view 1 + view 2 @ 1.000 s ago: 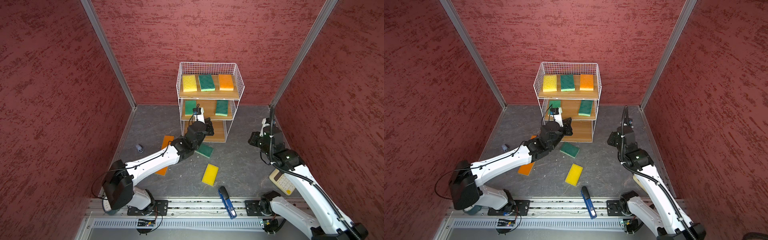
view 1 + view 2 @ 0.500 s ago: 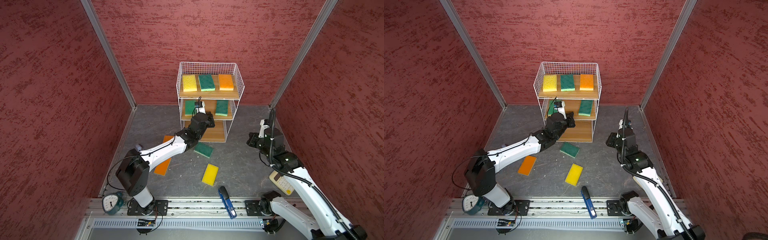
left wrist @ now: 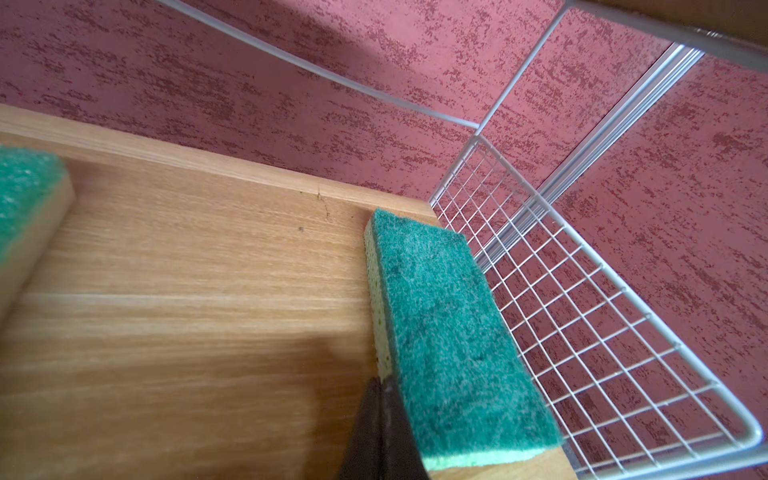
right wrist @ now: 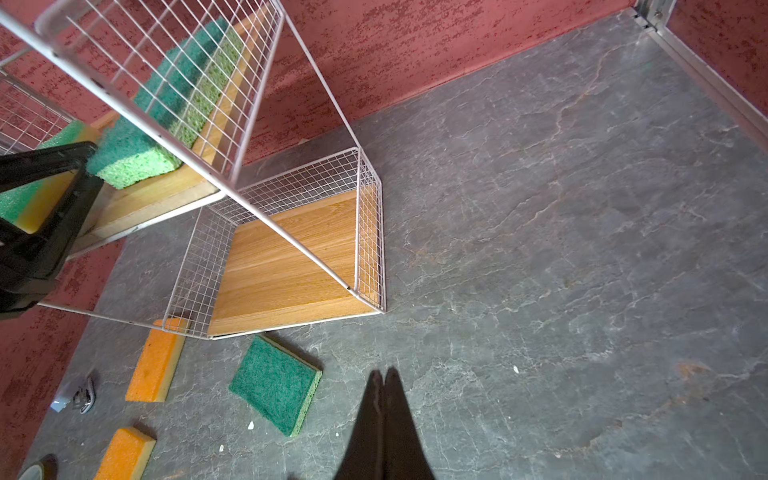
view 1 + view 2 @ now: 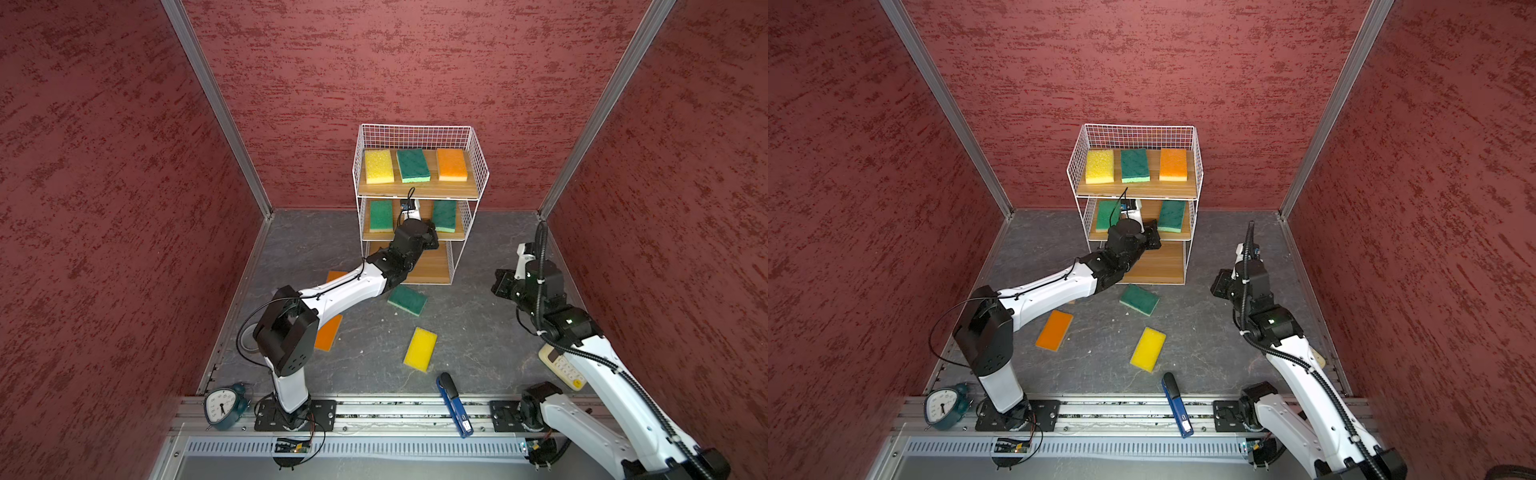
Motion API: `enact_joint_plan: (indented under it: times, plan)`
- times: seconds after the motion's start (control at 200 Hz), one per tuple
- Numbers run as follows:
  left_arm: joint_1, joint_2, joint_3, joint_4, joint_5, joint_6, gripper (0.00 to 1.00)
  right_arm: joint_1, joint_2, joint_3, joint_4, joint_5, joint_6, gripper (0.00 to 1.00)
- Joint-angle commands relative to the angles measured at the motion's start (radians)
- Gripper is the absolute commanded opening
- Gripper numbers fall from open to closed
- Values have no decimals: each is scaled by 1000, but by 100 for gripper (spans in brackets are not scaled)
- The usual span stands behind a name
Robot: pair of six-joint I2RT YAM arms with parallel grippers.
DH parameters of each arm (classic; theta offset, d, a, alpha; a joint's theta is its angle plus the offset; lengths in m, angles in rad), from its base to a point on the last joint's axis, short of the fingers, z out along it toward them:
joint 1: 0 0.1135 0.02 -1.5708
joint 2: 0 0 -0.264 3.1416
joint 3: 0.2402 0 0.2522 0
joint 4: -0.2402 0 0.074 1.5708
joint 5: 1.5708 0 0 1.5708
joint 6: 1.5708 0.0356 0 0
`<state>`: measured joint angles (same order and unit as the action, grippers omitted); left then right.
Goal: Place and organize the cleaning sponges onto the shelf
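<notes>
The shelf (image 5: 482, 178) stands at the back wall. Its top board holds a yellow, a green and an orange sponge (image 5: 451, 164). My left gripper (image 3: 384, 380) reaches into the middle tier between two green sponges, shut and empty, with its tips against the long side of the right one (image 3: 449, 332). The bottom board (image 4: 291, 270) is bare. On the floor lie a green sponge (image 5: 407, 300), a yellow sponge (image 5: 420, 349) and two orange sponges (image 4: 156, 361) (image 4: 124, 453). My right gripper (image 4: 383, 372) is shut and empty above the floor, right of the shelf.
An alarm clock (image 5: 222, 405) stands at the front left rail. A blue stapler (image 5: 453, 403) lies across the front edge. A beige keypad device (image 5: 561, 368) lies under the right arm. A small metal clip (image 4: 81, 397) lies left of the orange sponges.
The left arm has stretched out and its gripper has gone forward into the middle tier. Its elbow has lifted, uncovering the alarm clock. The right arm has shifted only slightly.
</notes>
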<state>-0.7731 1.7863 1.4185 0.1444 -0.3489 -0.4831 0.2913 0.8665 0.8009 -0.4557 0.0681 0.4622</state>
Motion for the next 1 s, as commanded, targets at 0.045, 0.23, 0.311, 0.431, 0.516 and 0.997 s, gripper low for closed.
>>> enact_joint_plan:
  times: [0.045,0.23,0.311,0.431,0.516,0.997]
  plan:
    - [6,34,50,-43,-28,-14,0,-11,-19,-12,46,-30,-14,0]
    - [12,73,108,-90,6,-12,0,-16,-21,-27,54,-37,-14,0]
    - [10,77,110,-94,9,-15,0,-18,-22,-30,54,-40,-13,0]
    - [8,76,103,-97,17,-22,0,-20,-24,-34,57,-40,-13,0]
    - [4,66,86,-91,8,-26,0,-21,-23,-35,58,-43,-11,0]
    - [-4,39,55,-83,51,-27,1,-27,-30,-47,58,-42,-10,0]
